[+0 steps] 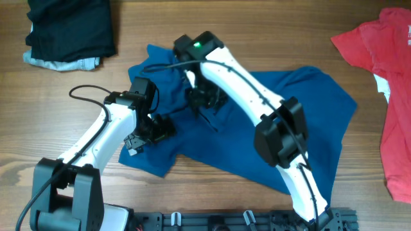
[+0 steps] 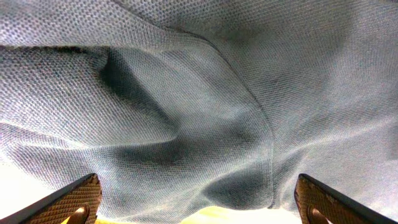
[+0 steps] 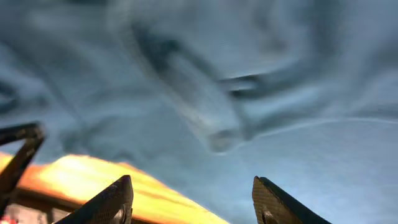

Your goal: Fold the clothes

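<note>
Evidently the task stood at an early stage. We found the large deep-blue short-sleeved cloth shirt (image 1: 308, 109) lying at the middle of the brown wooden table (image 1: 257, 25), spread unevenly, rumpled, and with its near-left sleeve lying outstretched. We judged that no clean fold had been made in it. The red cloth shirt (image 1: 392, 77) lay loose and unfolded at the right edge of the table, well apart from the blue one. At the far left corner a black cloth piece (image 1: 70, 25) rested on top of a pale-blue cloth piece (image 1: 61, 63). We took this compact pile for finished work, though the overhead view could not confirm it. By our reckoning, the blue shirt and the red shirt both remained to be folded.

Both arms reached over the blue shirt. The left gripper (image 1: 149, 128) hung above its near-left part, and in the left wrist view its fingers (image 2: 68, 199) stood wide apart with creased fabric beyond them and nothing pinched. The right gripper (image 1: 205, 99) hung over the collar region. In the blurred right wrist view its fingers (image 3: 118, 199) stood apart, and we saw no cloth between them.

We could read no brand, label or lettering. A small white patch (image 1: 191, 77) near the blue shirt's collar may have been a tag, too small to read. A green indicator light (image 1: 198, 45) glowed on the right arm.
</note>
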Robot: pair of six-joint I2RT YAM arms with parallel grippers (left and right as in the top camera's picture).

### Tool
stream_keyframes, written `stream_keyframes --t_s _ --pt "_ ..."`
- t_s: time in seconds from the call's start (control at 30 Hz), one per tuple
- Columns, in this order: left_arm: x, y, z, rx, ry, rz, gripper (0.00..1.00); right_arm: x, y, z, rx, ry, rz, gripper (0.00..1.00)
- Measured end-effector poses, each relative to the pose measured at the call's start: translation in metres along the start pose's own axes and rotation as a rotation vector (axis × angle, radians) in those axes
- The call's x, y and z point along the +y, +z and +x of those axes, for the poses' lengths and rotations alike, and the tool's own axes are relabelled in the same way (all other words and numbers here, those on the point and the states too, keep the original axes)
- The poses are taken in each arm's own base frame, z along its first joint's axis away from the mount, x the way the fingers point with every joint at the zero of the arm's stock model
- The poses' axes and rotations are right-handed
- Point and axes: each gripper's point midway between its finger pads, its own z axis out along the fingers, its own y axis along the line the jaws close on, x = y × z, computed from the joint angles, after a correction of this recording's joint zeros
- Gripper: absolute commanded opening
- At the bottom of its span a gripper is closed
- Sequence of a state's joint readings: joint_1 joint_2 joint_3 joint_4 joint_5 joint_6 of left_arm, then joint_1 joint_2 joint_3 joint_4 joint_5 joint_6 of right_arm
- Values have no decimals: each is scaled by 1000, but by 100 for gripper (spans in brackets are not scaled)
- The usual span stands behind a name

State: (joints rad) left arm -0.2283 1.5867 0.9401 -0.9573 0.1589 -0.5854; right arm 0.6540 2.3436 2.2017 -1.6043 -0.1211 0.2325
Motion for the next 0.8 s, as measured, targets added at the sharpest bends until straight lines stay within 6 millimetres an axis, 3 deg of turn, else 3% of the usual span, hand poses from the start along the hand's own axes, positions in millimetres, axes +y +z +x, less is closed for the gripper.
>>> stream_keyframes --t_s 0.1,0.17,0.2,0.27,0.4,0.53,0.63,0.73,0.8 --pt "-2 0 -3 -11 6 9 95 -47 -11 -13 -30 114 -23 70" --pt "-16 -1 -8 -26 58 76 81 -90 -27 -17 -63 195 -87 70" --pt "-29 -2 -10 -33 98 135 79 -119 -39 -18 -96 241 -140 70" --pt "-56 -5 -9 -46 184 235 94 -168 -51 -17 -149 326 -209 79" --pt "-98 -9 18 -69 367 240 95 -223 -49 -16 -205 411 -252 80" --pt "-136 -36 0 -261 423 231 93 -244 -17 -2 -149 476 -282 80" --pt "-153 -49 -26 -381 406 280 91 -239 8 -2 -122 476 -307 79" --pt "-164 -43 -40 -420 405 297 88 -232 18 -2 -110 473 -332 78" --pt "-169 -25 -50 -422 404 285 87 -229 25 0 -97 476 -345 77"
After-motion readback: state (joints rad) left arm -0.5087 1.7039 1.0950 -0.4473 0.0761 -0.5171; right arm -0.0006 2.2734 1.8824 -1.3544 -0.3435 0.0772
